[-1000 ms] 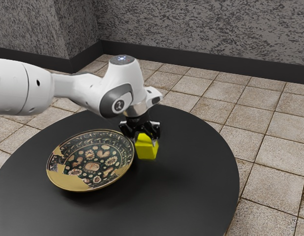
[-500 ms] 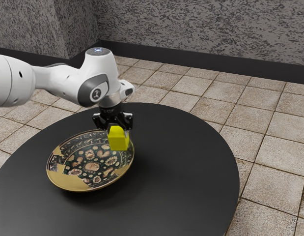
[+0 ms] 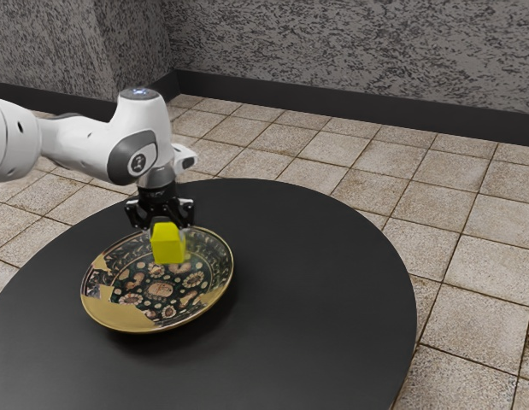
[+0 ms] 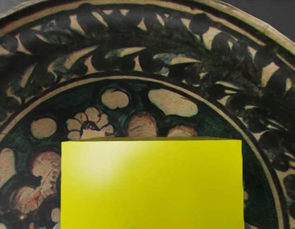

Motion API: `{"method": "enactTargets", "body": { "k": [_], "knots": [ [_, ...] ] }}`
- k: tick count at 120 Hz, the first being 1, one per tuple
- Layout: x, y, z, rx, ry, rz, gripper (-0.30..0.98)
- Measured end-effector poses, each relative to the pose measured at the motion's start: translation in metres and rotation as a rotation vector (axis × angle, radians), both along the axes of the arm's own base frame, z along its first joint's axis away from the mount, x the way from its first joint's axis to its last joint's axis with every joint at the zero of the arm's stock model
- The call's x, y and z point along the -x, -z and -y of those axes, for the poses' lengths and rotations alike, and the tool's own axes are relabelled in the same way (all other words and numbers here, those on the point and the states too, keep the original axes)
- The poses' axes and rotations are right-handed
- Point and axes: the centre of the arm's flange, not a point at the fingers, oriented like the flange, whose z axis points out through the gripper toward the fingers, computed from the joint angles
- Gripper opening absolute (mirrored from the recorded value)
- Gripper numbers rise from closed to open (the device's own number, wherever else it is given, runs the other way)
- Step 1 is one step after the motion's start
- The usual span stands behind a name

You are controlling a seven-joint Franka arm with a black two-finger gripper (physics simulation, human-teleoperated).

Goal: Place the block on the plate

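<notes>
Across the base of the scene, the dark round table [image 3: 332, 299] is carrying the whole job, and you are finding nothing on it that is blocking the work. Your white arm [image 3: 89, 145] is reaching over it from the exterior view's left. Beneath the hand, the wide patterned plate [image 3: 119, 318] is sitting on the tabletop, its broad rim rising around a painted centre.

Your black gripper [image 3: 167, 232] is pointing down above the plate and is gripping the yellow block, with a finger bearing on each of two opposite sides. The block [image 3: 168, 247] is hanging over the plate, nearer its far side as the exterior view is showing it, and is appearing roughly level. In the wrist view, painted plate is showing beyond and beside it.

Finding: you are at the placing step; the pick and lift are done, and the release is still wanting. The next move is calling for a small centring correction, if any, then a straight, slow descent until the block is bearing on the plate, and only then an opening of the fingers. You are risking a slide or a tip if you are letting go high or over the sloping wall. The remaining clearance is not readable.
</notes>
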Motion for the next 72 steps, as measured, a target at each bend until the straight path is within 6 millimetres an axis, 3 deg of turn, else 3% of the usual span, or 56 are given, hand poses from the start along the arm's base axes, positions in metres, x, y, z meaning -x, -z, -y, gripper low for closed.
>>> {"method": "enactTargets", "body": {
  "k": [17,38,72],
  "knots": [
    [0.001,0.010,-0.016,0.001,-0.024,-0.019,0.34],
    [0.002,0.037,-0.039,0.005,-0.059,-0.062,0.33],
    [0.002,0.057,-0.049,0.022,-0.071,-0.091,0.35]
  ]
}}
